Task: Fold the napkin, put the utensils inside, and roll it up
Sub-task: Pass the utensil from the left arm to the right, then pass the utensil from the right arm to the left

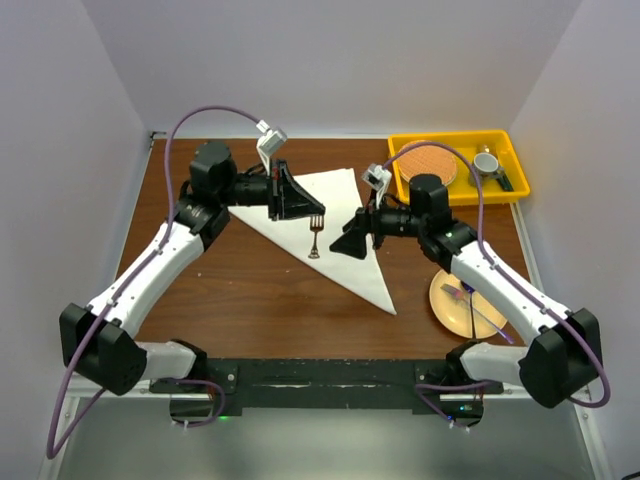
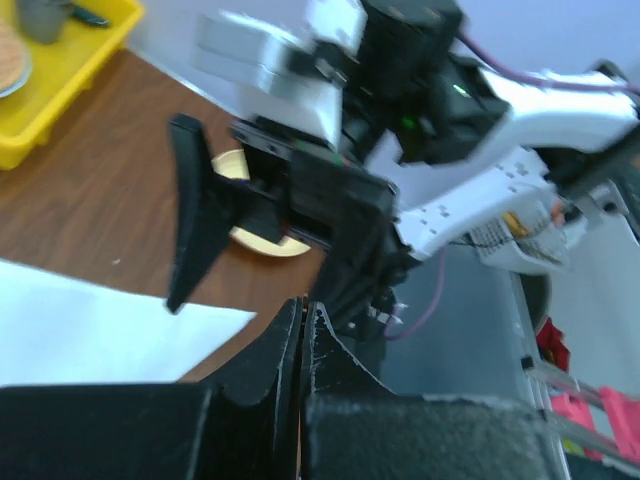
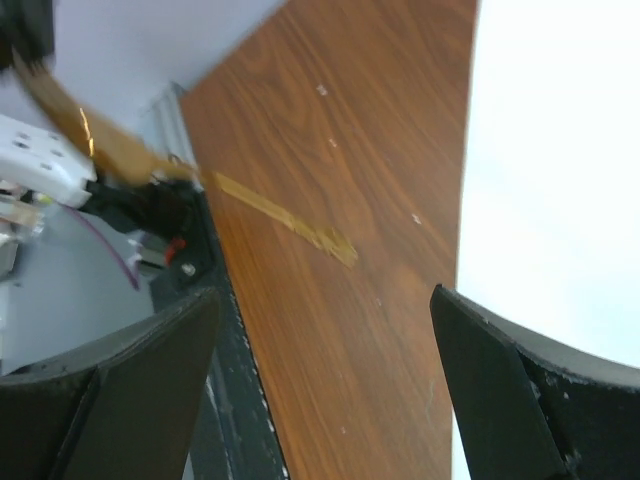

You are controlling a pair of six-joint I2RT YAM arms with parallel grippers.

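The off-white napkin (image 1: 340, 225) lies folded into a triangle in the middle of the brown table. It also shows in the left wrist view (image 2: 80, 340) and the right wrist view (image 3: 560, 150). My left gripper (image 1: 312, 208) is shut, with a thin gold sliver between its jaws (image 2: 303, 320). The gold fork (image 1: 315, 238) hangs from its tips over the napkin and shows blurred in the right wrist view (image 3: 290, 218). My right gripper (image 1: 352, 240) is open and empty (image 3: 325, 380), just right of the fork, at the napkin's right edge.
A yellow tray (image 1: 455, 197) at the back right holds an orange disc (image 1: 432, 165) and a cup (image 1: 487, 163). A pale yellow plate (image 1: 445, 305) near the right arm carries a purple-ended utensil (image 1: 465, 295). White walls enclose the table.
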